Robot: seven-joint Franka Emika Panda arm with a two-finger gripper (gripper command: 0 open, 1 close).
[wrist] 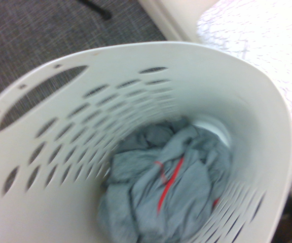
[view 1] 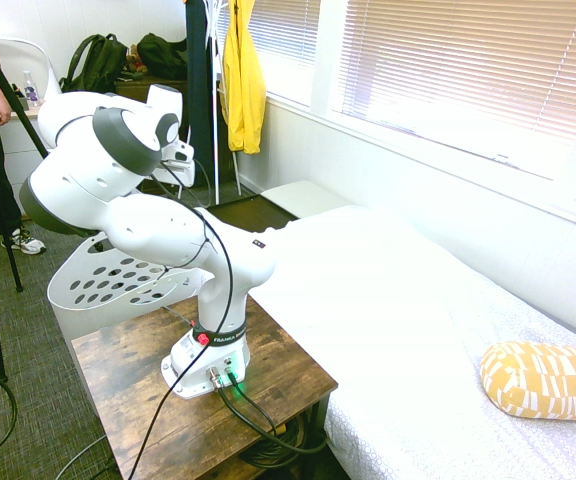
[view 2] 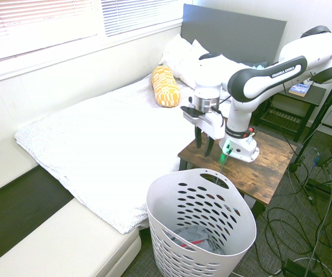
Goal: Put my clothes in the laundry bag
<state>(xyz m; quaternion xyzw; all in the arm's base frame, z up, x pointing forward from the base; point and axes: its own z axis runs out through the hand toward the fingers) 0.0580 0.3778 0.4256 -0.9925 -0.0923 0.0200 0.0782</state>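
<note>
Two fingers (view 2: 198,137) spread, the end effector (view 2: 204,146) points down from the bent arm (view 2: 258,83) near the laundry basket (view 2: 169,228).

From my side I can read "FRANKA EMIKA" in dark capitals on the white robot arm (view 2: 321,55), upper right of the second exterior view; on the dark band around the arm's base (view 1: 208,362), lower left of centre in the first exterior view, I make out "FRANKA", with the rest of the lettering too small for me to read.
</note>
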